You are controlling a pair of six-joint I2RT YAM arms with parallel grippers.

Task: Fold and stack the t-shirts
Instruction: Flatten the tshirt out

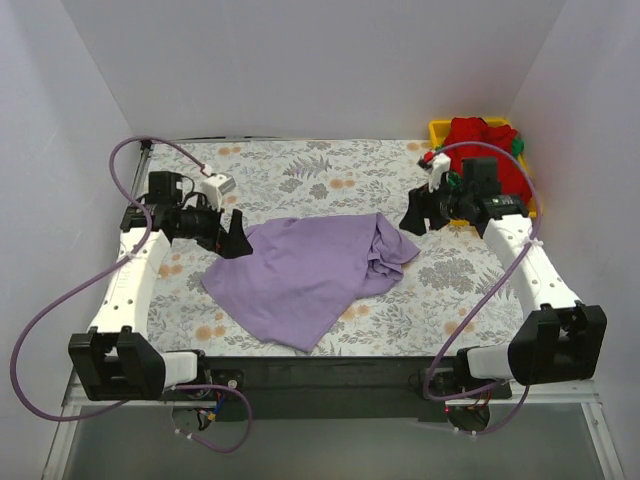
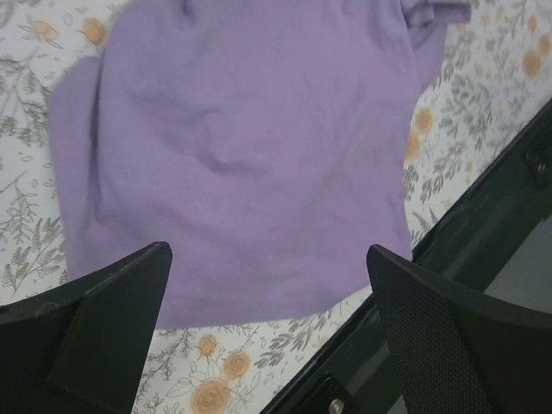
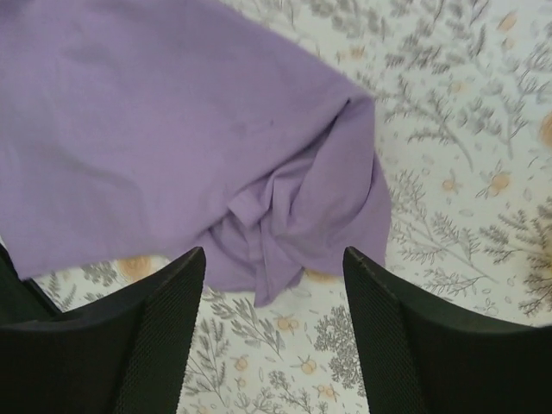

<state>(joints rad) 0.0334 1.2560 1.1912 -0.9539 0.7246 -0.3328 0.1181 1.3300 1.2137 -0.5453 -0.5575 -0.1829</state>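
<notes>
Top external: lavender t-shirt [image 1: 310,275] lies spread and wrinkled mid-way across the floral-clothed worktop [image 1: 300,165] — right end bunched up. Left pincer [image 1: 232,235] sits over the shirt's left edge, fingers apart, gripping nothing. Right pincer [image 1: 412,218] is just beside the bunched end — fingers also apart, empty. Red t-shirt [image 1: 482,140] is heaped in the yellow tray [image 1: 438,128], far right corner.

lavender t-shirt [image 1: 300,275], floral cloth [image 1: 300,170], yellow tray [image 1: 440,130]

Floral cloth [image 1: 300,170], yellow tray [image 1: 437,129] far-right.
</notes>
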